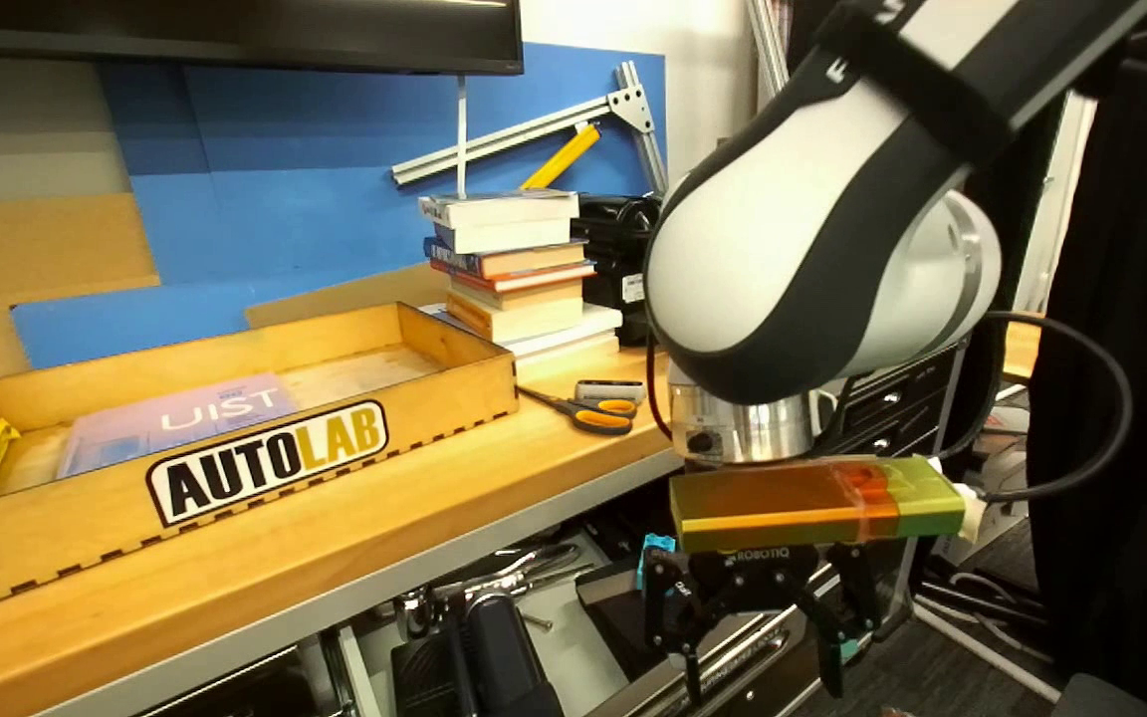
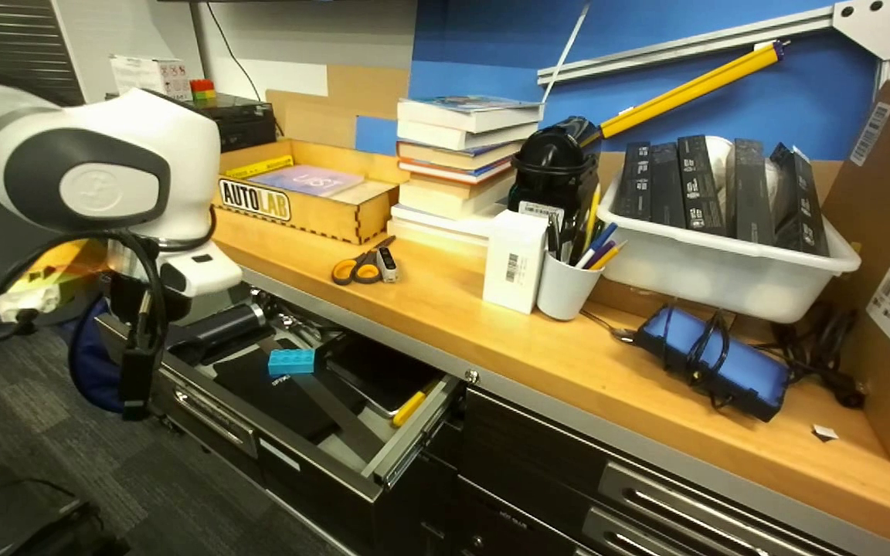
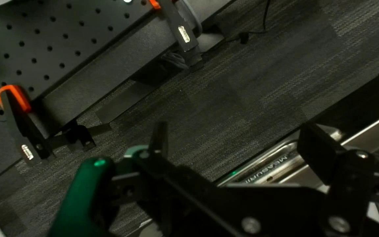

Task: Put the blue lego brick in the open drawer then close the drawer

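The blue lego brick [image 2: 291, 361] lies inside the open drawer [image 2: 329, 483], on top of a flat black item. In an exterior view the brick [image 1: 655, 548] is partly hidden behind my gripper. It is out of view in the wrist view. My gripper [image 1: 765, 677] is open and holds nothing; it points down near the drawer's front. In the wrist view the fingers of the gripper [image 3: 240, 144] stand wide apart. One finger is over the floor and the other is over the drawer front [image 3: 275, 168] with its metal handle. The gripper shows at the drawer's front end.
The wooden table edge overhangs the drawer. On it are scissors [image 2: 360, 269], a book stack [image 2: 464, 147], the AUTOLAB tray [image 2: 364, 220], a white box [image 2: 513, 262] and a pen cup [image 2: 565, 289]. Tools fill the drawer. A perforated dark plate [image 3: 54, 42] shows beyond the floor.
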Robot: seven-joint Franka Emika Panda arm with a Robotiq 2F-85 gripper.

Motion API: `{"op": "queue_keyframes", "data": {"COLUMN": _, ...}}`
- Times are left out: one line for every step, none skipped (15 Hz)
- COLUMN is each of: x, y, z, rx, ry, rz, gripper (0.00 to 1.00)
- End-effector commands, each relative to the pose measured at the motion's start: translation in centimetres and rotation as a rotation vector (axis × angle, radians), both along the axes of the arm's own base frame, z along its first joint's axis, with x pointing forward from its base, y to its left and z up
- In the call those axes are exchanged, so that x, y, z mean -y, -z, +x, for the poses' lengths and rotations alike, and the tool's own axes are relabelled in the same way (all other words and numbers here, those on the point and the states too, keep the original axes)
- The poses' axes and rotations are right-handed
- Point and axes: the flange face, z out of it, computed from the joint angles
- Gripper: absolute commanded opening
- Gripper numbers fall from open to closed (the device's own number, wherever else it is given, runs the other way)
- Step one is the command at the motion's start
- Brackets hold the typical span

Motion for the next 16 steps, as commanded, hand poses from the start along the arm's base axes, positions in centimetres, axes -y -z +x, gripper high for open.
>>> {"op": "queue_keyframes", "data": {"x": -0.4, "y": 3.8, "z": 2.1, "rx": -0.030, "ry": -0.017, "rz": 0.027, "gripper": 1.00}}
{"op": "queue_keyframes", "data": {"x": -0.3, "y": 4.5, "z": 2.6, "rx": -0.017, "ry": -0.006, "rz": 0.026, "gripper": 1.00}}
{"op": "queue_keyframes", "data": {"x": -0.2, "y": 5.1, "z": 3.1, "rx": -0.005, "ry": 0.010, "rz": 0.010, "gripper": 1.00}}
{"op": "queue_keyframes", "data": {"x": -0.1, "y": 5.4, "z": 3.4, "rx": 0.015, "ry": 0.042, "rz": -0.005, "gripper": 1.00}}
{"op": "queue_keyframes", "data": {"x": 0.0, "y": 5.5, "z": 3.9, "rx": 0.044, "ry": 0.066, "rz": -0.017, "gripper": 1.00}}
{"op": "queue_keyframes", "data": {"x": 0.0, "y": 5.0, "z": 4.5, "rx": 0.098, "ry": 0.115, "rz": -0.035, "gripper": 1.00}}
{"op": "queue_keyframes", "data": {"x": 0.1, "y": 4.6, "z": 5.0, "rx": 0.135, "ry": 0.141, "rz": -0.040, "gripper": 1.00}}
{"op": "queue_keyframes", "data": {"x": 0.2, "y": 4.3, "z": 5.6, "rx": 0.174, "ry": 0.175, "rz": -0.050, "gripper": 1.00}}
{"op": "queue_keyframes", "data": {"x": 0.4, "y": 3.8, "z": 6.3, "rx": 0.216, "ry": 0.206, "rz": -0.061, "gripper": 1.00}}
{"op": "queue_keyframes", "data": {"x": 0.5, "y": 3.5, "z": 6.9, "rx": 0.254, "ry": 0.237, "rz": -0.077, "gripper": 1.00}}
{"op": "queue_keyframes", "data": {"x": 0.6, "y": 3.1, "z": 7.5, "rx": 0.293, "ry": 0.267, "rz": -0.093, "gripper": 1.00}}
{"op": "queue_keyframes", "data": {"x": 0.8, "y": 2.8, "z": 8.1, "rx": 0.325, "ry": 0.296, "rz": -0.114, "gripper": 1.00}}
{"op": "queue_keyframes", "data": {"x": 1.0, "y": 2.5, "z": 8.6, "rx": 0.355, "ry": 0.324, "rz": -0.134, "gripper": 1.00}}
{"op": "queue_keyframes", "data": {"x": 1.3, "y": 2.3, "z": 9.0, "rx": 0.377, "ry": 0.349, "rz": -0.155, "gripper": 1.00}}
{"op": "queue_keyframes", "data": {"x": 1.4, "y": 2.3, "z": 9.4, "rx": 0.395, "ry": 0.373, "rz": -0.172, "gripper": 1.00}}
{"op": "queue_keyframes", "data": {"x": 1.5, "y": 2.5, "z": 9.8, "rx": 0.403, "ry": 0.393, "rz": -0.187, "gripper": 1.00}}
